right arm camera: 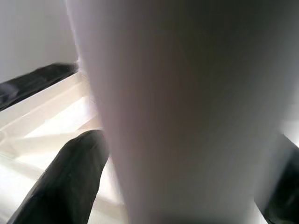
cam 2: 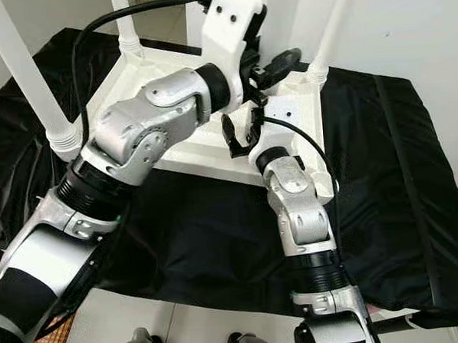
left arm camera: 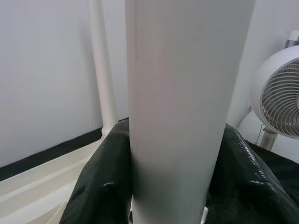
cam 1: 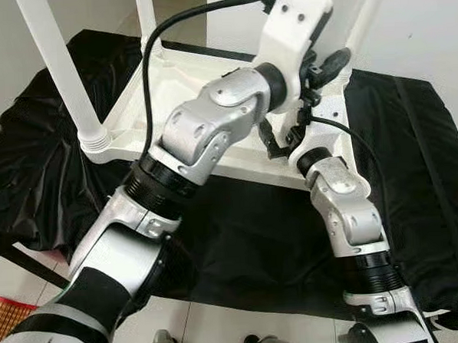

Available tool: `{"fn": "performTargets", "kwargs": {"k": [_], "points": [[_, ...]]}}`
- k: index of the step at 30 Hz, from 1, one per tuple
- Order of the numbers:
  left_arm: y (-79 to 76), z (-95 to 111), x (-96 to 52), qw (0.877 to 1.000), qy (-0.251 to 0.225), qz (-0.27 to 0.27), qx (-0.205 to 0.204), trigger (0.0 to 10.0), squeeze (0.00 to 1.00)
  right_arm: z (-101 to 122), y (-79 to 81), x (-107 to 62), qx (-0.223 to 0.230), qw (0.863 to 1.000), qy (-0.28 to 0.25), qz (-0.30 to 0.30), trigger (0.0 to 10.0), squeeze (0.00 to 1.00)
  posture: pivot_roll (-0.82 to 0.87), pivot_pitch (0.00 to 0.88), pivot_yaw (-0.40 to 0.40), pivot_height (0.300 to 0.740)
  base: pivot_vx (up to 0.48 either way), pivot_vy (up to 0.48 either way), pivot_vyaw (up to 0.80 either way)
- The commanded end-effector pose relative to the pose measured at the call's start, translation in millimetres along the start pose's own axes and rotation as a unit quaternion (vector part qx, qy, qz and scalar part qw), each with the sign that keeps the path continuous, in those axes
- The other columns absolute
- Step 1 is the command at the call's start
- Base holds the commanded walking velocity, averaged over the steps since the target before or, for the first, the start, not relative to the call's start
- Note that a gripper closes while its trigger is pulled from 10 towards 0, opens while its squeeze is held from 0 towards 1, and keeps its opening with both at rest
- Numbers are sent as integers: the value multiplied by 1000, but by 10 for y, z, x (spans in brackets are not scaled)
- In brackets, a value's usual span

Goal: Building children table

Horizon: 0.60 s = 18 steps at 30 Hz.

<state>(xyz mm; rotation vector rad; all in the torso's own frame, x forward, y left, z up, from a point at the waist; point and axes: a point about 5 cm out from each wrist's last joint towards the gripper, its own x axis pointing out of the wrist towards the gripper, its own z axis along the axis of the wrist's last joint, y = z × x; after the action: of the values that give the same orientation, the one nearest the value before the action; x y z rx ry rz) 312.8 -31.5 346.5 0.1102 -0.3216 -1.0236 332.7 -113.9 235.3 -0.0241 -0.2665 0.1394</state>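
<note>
black sheet (cam 1: 256,239), upturned white table (cam 1: 201,81)

The table (cam 1: 209,80) lies upside down on a black cloth (cam 1: 240,240); its legs (cam 1: 54,65) run off the top edge of the head views, so their ends are cut off. The left arm (cam 1: 211,126) covers much of the underside and the corner where both grippers meet. In the right wrist view the leg (right arm camera: 187,112) is a close blur, with one finger (right arm camera: 65,182) beside it, cropped. A fan (left arm camera: 280,102) is cut by the left wrist view's edge.
</note>
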Motion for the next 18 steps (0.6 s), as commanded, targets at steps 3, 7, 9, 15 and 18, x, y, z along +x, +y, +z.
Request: {"fn": "performTargets", "kwargs": {"k": [3,7,9,15,18], "points": [[61,87,22,996,-16,92,9,10000,0,-7,-22,-11,11,999,-5,-51,10000,0,59,159,-65,740,0,0,0],[59,94,21,996,-16,90,14,10000,0,67,-31,-9,11,997,-23,-73,10000,0,63,162,-63,740,0,0,0],[54,96,22,996,-17,89,16,10000,0,124,-44,-9,8,996,-32,-82,10000,0,59,162,-64,740,0,0,0],[35,94,28,996,-18,87,18,10000,0,189,-42,-15,6,995,-40,-88,10000,0,59,162,-64,740,0,0,0],[23,93,35,996,-18,86,20,10000,0,211,-33,-16,7,995,-43,-87,7725,0,59,162,-64,740,0,0,0]]}}
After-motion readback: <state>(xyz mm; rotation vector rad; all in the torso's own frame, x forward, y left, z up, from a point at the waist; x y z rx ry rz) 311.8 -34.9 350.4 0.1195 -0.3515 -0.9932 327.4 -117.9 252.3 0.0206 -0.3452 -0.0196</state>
